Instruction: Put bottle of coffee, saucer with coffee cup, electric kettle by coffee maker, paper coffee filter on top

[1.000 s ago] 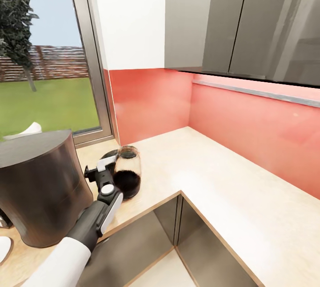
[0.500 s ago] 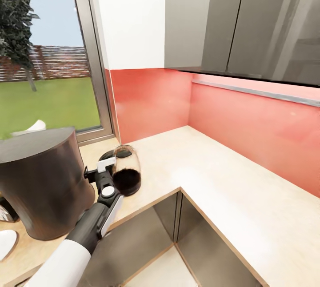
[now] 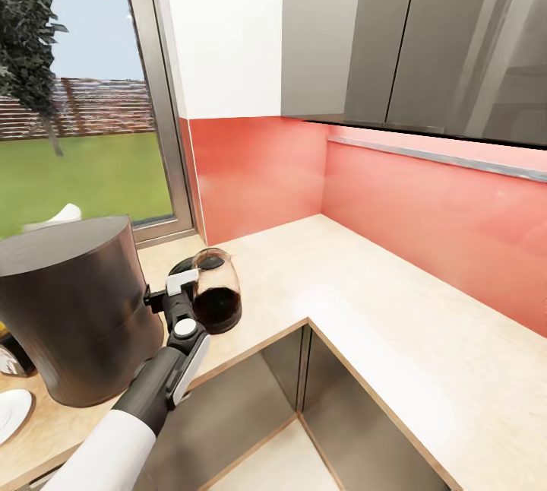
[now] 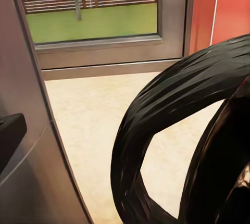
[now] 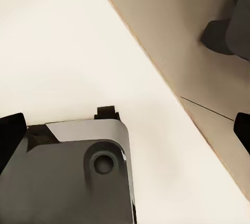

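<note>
The tall dark grey coffee maker (image 3: 72,312) stands on the kitchen countertop (image 3: 365,308) at the left. A white scrap like the paper coffee filter (image 3: 59,216) peeks over its far top edge. Just right of it the electric kettle (image 3: 216,297) stands near the counter's inner corner edge. My left gripper (image 3: 169,292) is open at the kettle's black loop handle (image 4: 156,125). One of its fingers (image 4: 10,130) lies against the coffee maker's side (image 4: 26,172). The white saucer (image 3: 11,415) shows at the lower left, with a dark brown bottle (image 3: 11,358) behind it. My right gripper (image 5: 127,127) hangs open over the floor.
A red backsplash (image 3: 425,210) and grey wall cabinets (image 3: 425,35) run along the right. A window (image 3: 76,96) stands behind the coffee maker. The counter turns a corner, with grey cabinet fronts (image 3: 251,400) below. In the right wrist view my base plate (image 5: 78,177) lies beside a cabinet foot.
The camera shifted slightly. The kettle tipped half a second ago and now stands more upright. My left gripper stays at its handle.
</note>
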Tool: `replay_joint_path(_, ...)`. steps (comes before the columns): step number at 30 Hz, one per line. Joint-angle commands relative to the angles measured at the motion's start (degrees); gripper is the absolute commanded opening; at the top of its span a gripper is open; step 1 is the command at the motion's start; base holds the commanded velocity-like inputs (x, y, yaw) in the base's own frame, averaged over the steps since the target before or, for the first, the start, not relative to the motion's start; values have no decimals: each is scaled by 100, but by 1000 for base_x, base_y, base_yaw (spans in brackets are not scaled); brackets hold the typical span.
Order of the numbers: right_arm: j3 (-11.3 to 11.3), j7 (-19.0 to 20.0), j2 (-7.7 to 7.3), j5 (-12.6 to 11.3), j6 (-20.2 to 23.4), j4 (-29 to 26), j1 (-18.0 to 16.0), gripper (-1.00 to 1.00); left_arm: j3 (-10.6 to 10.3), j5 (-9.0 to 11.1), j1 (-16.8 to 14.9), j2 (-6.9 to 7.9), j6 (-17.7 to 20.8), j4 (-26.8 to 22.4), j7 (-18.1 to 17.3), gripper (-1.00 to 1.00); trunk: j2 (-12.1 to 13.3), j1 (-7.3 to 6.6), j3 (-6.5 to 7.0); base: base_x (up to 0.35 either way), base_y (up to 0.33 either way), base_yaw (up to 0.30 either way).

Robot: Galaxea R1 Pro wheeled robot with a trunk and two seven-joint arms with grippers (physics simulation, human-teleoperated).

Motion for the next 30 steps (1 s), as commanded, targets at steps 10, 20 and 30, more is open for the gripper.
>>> replay_joint_path(10,49,-15,0,-57,12,-6,-3,100,-17,28,24,1,28,-6,39,100,-13,4,-13,-16,0,0)
replay_joint_path(20,49,-15,0,-54,12,-6,-3,100,-17,36,177,-5,-185,-3,38,100,-13,4,-13,-29,0,0)
replay_joint_path(30,49,-15,0,-56,12,-6,-3,100,-17,43,264,-12,-282,60,38,100,-13,4,-13,-4,-1,0)
